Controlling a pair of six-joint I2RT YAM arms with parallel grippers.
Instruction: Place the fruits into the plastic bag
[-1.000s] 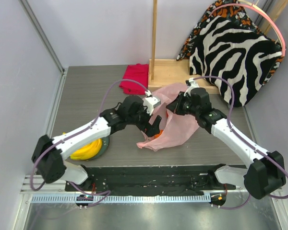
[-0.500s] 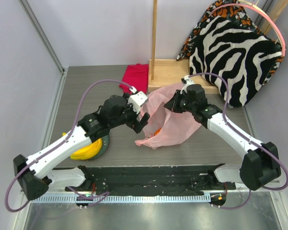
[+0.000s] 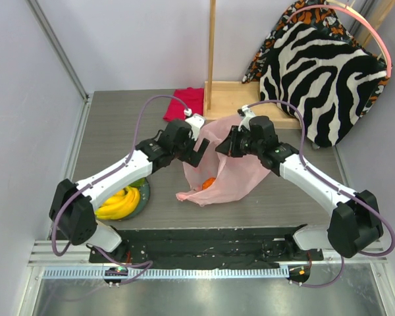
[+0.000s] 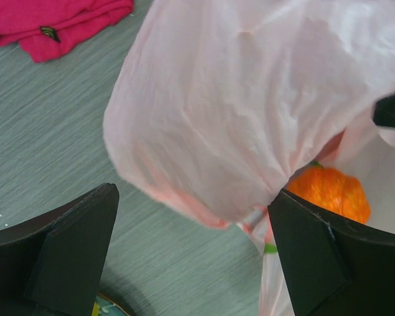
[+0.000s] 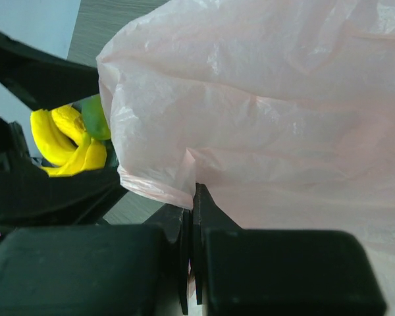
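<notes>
Pink plastic bag (image 3: 240, 174) lies on the worktop (image 3: 112, 125), rim pinched in the clenched right claw (image 3: 225, 146); orange fruit (image 3: 209, 183) already inside; bananas (image 3: 118, 203) and green fruit (image 5: 95, 117) not yet bagged, on the plate (image 3: 145, 197) at its eight o'clock; left claw (image 3: 199, 150) gapes empty; red fruit unseen.

Thin, crinkled, translucent plastic bag (image 4: 250, 118)

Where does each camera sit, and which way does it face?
Top external: above and behind the bases, looking down on the table, both arms and the plastic bag.
Left wrist: on the left arm, looking down past the open left gripper at the bag and orange fruit.
Right wrist: on the right arm, looking along the shut right gripper pinching the bag, toward the bananas.
Both wrist views share the bag.
</notes>
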